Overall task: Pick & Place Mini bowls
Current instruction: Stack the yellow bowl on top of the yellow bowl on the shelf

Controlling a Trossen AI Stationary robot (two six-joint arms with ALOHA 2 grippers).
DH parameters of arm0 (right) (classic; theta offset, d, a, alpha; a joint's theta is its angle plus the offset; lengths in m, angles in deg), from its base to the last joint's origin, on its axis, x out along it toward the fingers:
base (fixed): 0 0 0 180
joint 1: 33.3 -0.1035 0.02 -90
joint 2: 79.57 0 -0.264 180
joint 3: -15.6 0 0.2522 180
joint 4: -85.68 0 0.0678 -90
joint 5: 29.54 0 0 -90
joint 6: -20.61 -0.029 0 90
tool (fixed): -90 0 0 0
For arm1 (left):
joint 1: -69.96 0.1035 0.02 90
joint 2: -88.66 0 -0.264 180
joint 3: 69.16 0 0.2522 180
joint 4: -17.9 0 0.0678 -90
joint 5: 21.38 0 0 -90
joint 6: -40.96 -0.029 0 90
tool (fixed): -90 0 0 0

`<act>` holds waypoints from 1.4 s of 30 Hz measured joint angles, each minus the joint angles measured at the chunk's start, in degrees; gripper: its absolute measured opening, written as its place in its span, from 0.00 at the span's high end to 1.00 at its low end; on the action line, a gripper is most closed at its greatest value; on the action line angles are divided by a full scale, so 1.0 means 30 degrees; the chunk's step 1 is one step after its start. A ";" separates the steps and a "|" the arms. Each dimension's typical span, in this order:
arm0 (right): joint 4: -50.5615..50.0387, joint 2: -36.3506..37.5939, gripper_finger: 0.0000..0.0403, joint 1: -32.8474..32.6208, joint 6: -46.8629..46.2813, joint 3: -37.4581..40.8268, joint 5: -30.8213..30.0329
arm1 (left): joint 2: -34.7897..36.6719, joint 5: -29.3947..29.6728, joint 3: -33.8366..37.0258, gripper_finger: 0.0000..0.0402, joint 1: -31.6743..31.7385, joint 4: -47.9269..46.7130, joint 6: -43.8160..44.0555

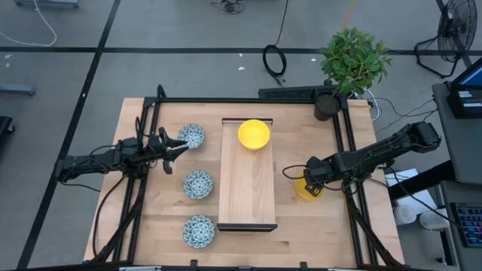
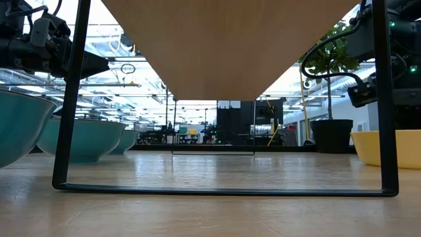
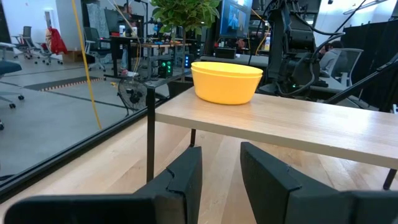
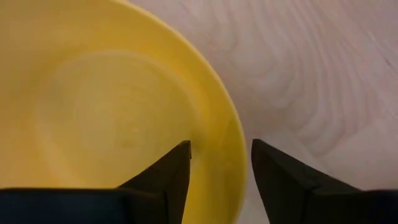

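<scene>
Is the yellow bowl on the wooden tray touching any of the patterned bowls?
Apart. The high view shows the yellow bowl sitting on the wooden tray, while the nearest patterned bowl stands on the table beside the tray, with bare wood between them.

The raised wooden tray divides the worktop; three patterned bowls crowd its left side, a potted plant blocks the far right corner.

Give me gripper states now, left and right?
Left gripper: open, empty, raised higher than the patterned bowls.
Right gripper: open, fingers straddling the rim of the yellow bowl on the table, not gripping yet.
</scene>
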 joint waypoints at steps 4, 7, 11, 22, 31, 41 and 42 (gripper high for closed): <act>0.0003 0.0000 0.66 -0.0002 0.0032 0.0001 -0.0010 | -0.0005 0.0005 -0.0002 0.72 0.0002 0.0003 0.0007; 0.0006 0.0000 0.71 -0.0002 0.0183 -0.0002 -0.0016 | 0.0002 -0.0002 -0.0002 0.72 -0.0005 0.0004 0.0003; 0.0007 0.0000 0.79 0.0000 0.0206 0.0005 -0.0017 | 0.0000 0.0000 -0.0002 0.72 0.0002 0.0004 0.0007; 0.0094 0.0022 0.97 0.0012 0.0589 -0.0032 -0.0318 | 0.0002 0.0004 -0.0001 0.72 0.0002 -0.0002 0.0007; 0.0167 0.0029 0.99 0.0005 0.1532 -0.0046 -0.0760 | -0.0005 0.0002 -0.0002 0.72 0.0001 0.0000 0.0007; 0.0983 0.0799 1.00 0.0005 0.3031 0.0019 -0.0905 | 0.0001 0.0002 0.0001 0.72 -0.0005 -0.0004 0.0000; 0.0976 0.1008 1.00 0.0005 0.3101 0.0019 -0.0962 | -0.0004 0.0005 -0.0001 0.72 -0.0005 -0.0004 0.0000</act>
